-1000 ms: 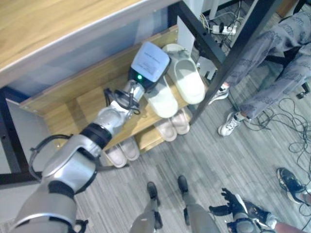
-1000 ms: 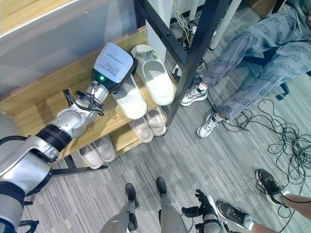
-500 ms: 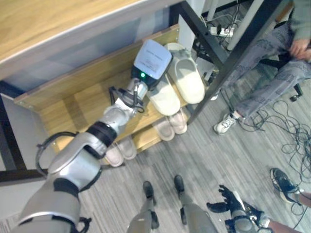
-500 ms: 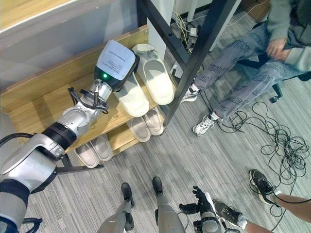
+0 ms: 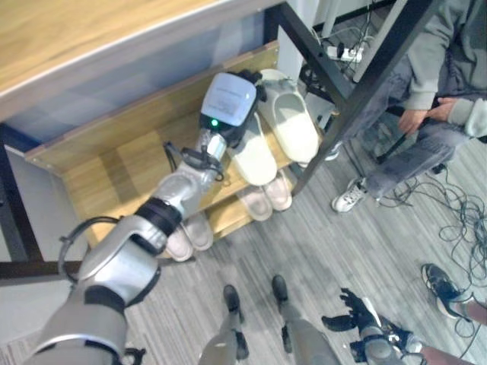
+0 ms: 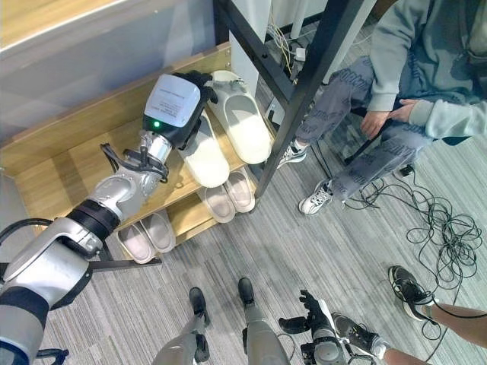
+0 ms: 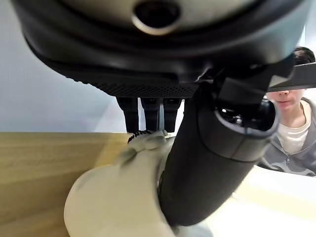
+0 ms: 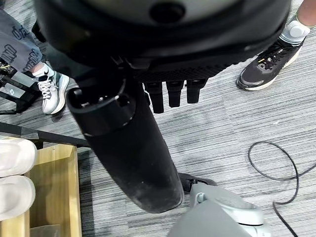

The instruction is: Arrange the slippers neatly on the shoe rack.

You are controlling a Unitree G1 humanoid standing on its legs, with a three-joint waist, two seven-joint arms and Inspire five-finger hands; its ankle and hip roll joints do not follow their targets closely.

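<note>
Slippers (image 5: 253,156) of cream colour lie as a pair on the upper shelf of the shoe rack (image 5: 114,163), the second slipper (image 5: 293,125) just beside the first. Left robot hand (image 6: 199,82) rests on the first slipper, thumb and fingers opening to let it go. Right robot hand (image 5: 356,310) hangs over the floor (image 5: 319,243), well apart from the shoe rack, fingers spread.
</note>
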